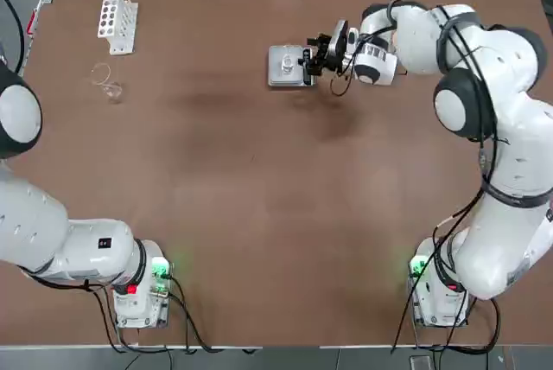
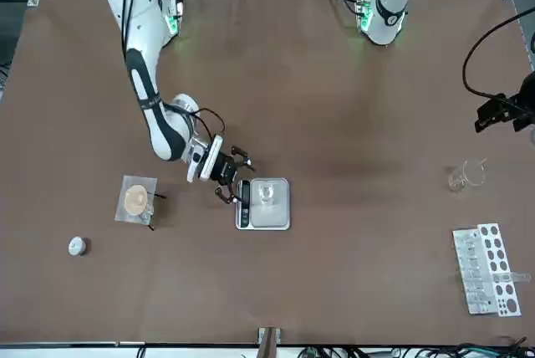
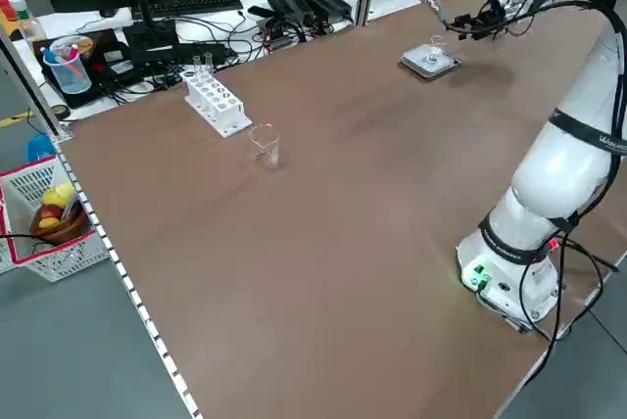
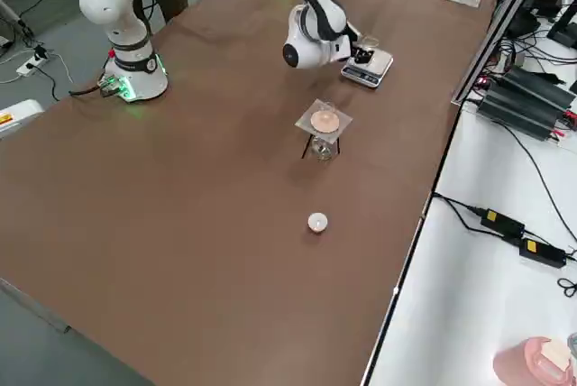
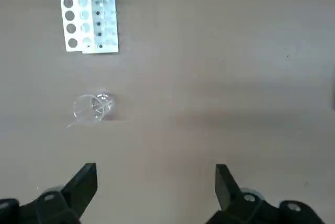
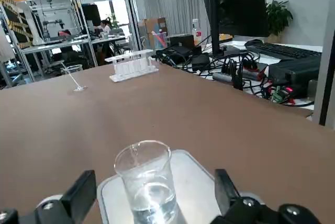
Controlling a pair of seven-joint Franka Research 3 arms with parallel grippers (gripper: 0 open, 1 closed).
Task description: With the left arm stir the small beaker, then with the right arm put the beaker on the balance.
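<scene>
The beaker (image 6: 145, 182) stands upright on the balance (image 1: 288, 66), so the placing looks done. The right gripper (image 1: 313, 56) sits just beside the balance, fingers (image 6: 78, 192) spread apart and empty, the beaker between but clear of them. The left gripper (image 5: 156, 186), also open, hangs far from the balance.

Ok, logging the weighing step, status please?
Right gripper open, beside the balance. Small beaker stands upright on the balance plate, free of the fingers. Left gripper open, parked over bare table. Nothing in the way.
</scene>
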